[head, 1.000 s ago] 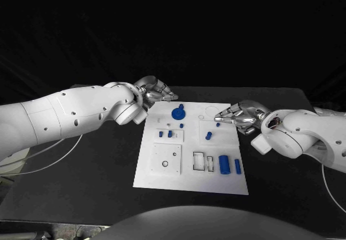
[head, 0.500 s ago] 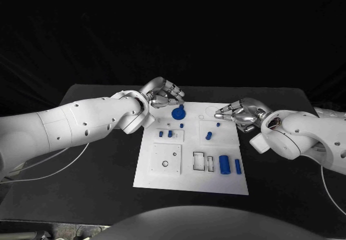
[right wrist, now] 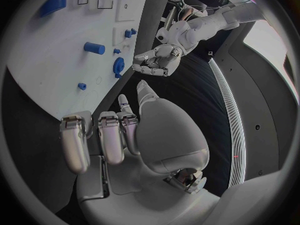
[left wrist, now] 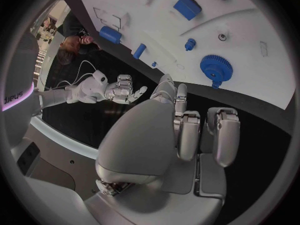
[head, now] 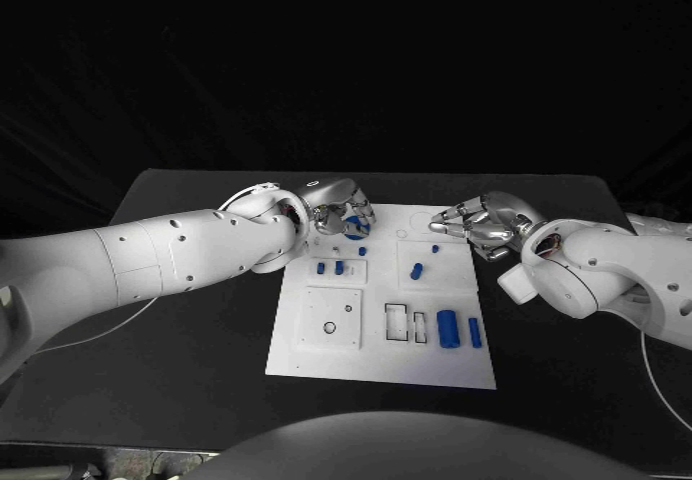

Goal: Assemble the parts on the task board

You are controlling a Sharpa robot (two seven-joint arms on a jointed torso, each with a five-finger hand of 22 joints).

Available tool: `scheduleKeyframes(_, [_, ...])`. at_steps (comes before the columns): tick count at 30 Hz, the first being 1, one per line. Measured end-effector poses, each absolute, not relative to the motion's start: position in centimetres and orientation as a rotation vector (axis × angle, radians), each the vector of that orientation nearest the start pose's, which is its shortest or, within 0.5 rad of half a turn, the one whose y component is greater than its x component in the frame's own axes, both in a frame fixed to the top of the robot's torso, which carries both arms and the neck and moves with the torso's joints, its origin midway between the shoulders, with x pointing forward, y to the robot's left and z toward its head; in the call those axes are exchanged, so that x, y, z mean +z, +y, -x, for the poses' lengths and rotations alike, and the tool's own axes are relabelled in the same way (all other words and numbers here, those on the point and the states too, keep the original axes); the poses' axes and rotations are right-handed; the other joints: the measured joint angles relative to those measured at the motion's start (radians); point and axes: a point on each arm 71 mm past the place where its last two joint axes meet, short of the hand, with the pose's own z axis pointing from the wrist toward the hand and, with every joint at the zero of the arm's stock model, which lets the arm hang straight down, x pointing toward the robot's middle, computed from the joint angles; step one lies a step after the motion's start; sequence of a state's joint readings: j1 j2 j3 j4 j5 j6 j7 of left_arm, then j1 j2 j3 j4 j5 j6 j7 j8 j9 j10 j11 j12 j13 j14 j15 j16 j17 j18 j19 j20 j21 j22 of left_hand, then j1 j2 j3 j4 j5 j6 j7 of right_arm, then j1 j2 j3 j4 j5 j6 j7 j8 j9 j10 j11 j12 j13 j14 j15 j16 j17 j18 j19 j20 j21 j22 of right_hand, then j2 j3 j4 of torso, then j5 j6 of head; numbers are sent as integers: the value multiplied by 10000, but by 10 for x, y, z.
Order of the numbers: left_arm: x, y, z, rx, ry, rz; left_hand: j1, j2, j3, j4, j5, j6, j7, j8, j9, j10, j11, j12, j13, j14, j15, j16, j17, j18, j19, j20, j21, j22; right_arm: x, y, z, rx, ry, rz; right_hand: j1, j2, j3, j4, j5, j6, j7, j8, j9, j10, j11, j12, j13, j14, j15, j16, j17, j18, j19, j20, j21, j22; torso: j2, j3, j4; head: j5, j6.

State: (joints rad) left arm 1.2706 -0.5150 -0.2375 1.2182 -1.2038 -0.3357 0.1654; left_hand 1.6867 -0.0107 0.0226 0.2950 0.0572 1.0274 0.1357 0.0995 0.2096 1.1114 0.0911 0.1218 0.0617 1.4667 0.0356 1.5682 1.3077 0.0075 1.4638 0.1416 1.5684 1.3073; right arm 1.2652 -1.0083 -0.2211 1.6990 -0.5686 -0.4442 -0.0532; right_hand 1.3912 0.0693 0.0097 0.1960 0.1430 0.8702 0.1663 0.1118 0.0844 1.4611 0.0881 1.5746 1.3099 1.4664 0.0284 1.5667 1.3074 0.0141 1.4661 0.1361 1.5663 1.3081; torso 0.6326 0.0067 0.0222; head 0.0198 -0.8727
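White and flat, the rectangular task board (head: 382,330) lies in the middle of the black counter (head: 173,350). Small blue plastic parts sit on it: a round toothed gear (head: 355,226) at the far edge, two short pegs (head: 330,267) side by side left of centre, a slanted peg (head: 417,270) further right, and two cylinders lying on their sides at the near right. The left hand (head: 340,215) hangs over the board's far left corner, just above the gear, its fingers (left wrist: 187,130) curled in with nothing between them. The right hand (head: 480,224) hovers at the board's far right corner, fingers (right wrist: 103,135) likewise bent inward and holding nothing. The two hands are well apart, the gear between them.
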Motion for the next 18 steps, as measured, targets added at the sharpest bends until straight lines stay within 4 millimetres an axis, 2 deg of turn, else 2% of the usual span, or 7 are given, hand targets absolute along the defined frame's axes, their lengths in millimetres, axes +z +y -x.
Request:
scheduleKeyframes(12, [-230, 99, -512, -7905, 17160, -5259, -188, -2, 0, 0, -53, 36, -37, -191, -203, 0, 0, -294, 1, 0, 0, 0, -1, 0, 0, 0, 0, 8, -216, -246, -438, 9262, 18487, -7615, 0, 0, 1, -1, 0, 0, 0, 0, 0, 0, 0, 3, 9, 0, 0, 0, -1, 0, 0, 0, 0, -1, -4, 7, -3, 2, 0])
scheduleKeyframes(18, [-234, 97, -512, -7449, 17410, -5955, -188, -2, -1, 0, -53, -4, -76, -249, -281, -109, -109, -411, 1, -36, -36, 0, -1, -1, 0, 0, 0, 7, -216, -245, -437, 9267, 18503, -7619, 0, 0, 1, -1, 0, 0, 0, 0, 0, 0, 0, 13, 0, 0, 0, 0, -1, 0, 0, 0, 0, -2, -4, 8, 8, 0, 0])
